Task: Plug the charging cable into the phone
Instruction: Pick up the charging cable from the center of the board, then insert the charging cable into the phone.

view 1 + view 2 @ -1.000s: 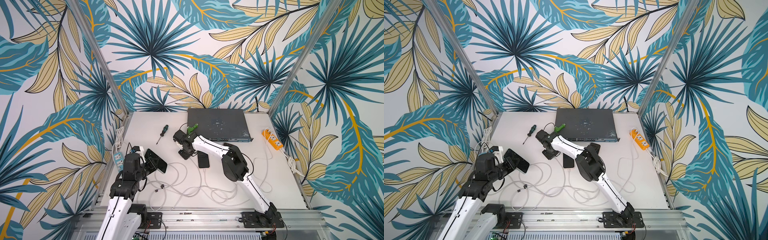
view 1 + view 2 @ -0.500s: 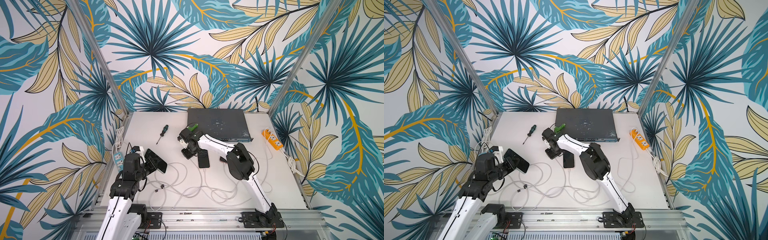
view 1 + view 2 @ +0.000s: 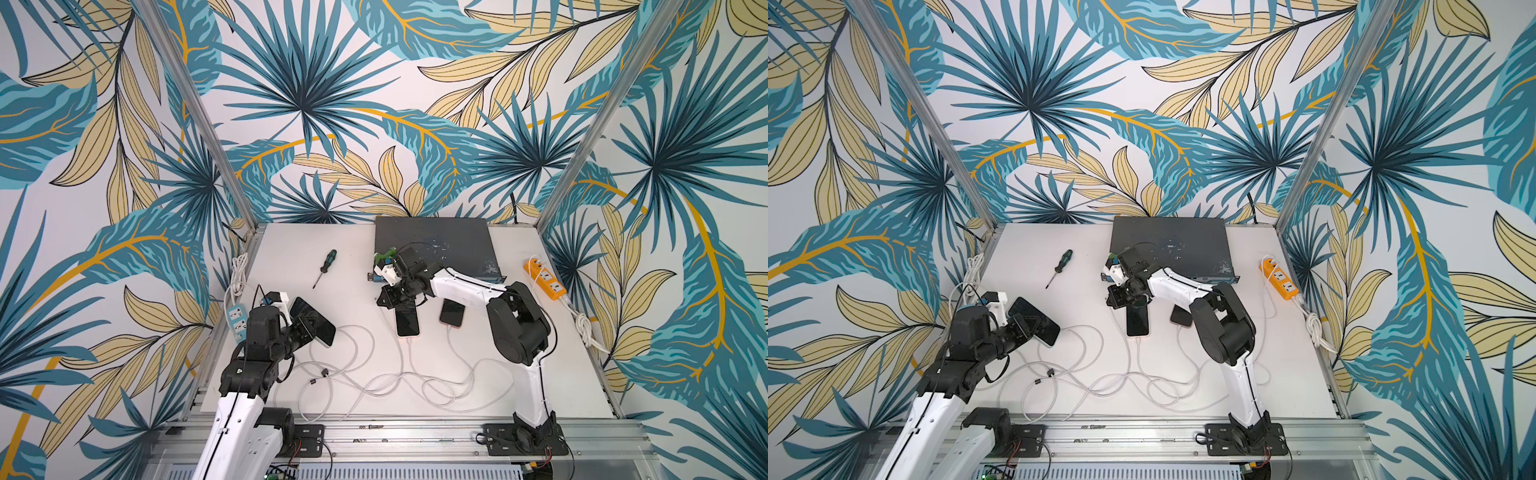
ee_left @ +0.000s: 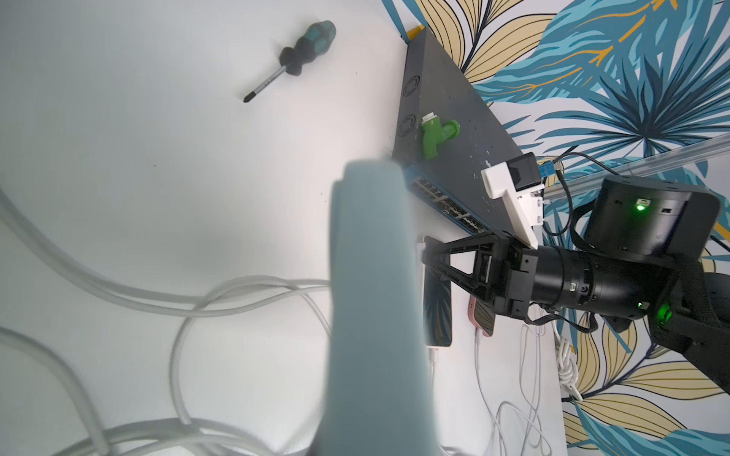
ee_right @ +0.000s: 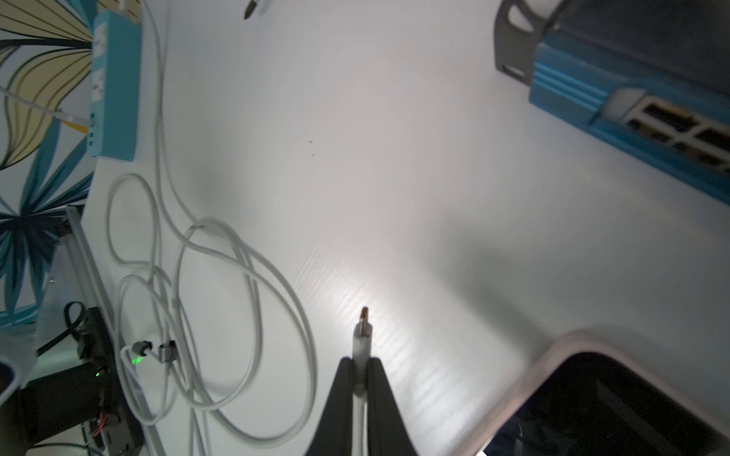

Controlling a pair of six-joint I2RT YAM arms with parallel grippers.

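Note:
My left gripper (image 3: pixel 302 329) is shut on a dark phone (image 3: pixel 315 319) and holds it tilted above the table's left side. In the left wrist view that phone (image 4: pixel 371 316) is a blurred grey-blue slab that hides the jaws. Near the table's middle, my right gripper (image 3: pixel 388 297) is shut on the white plug of the charging cable (image 5: pixel 362 337), whose metal tip sticks out past the fingertips, as the right wrist view (image 5: pixel 359 361) shows. The plug is well apart from the held phone. The cable trails back between the fingers.
Two more phones lie flat with cables plugged in: a black one (image 3: pixel 406 322) just below the right gripper and a pink one (image 3: pixel 451 312). Loose white cables (image 3: pixel 374 376) loop across the front. Around them are a screwdriver (image 3: pixel 326 266), a dark network switch (image 3: pixel 434 245), an orange power strip (image 3: pixel 546 282) and a blue one (image 3: pixel 237 322).
My right arm has swung to the right with the plug, uncovering the pink phone. The left arm and its phone have not moved.

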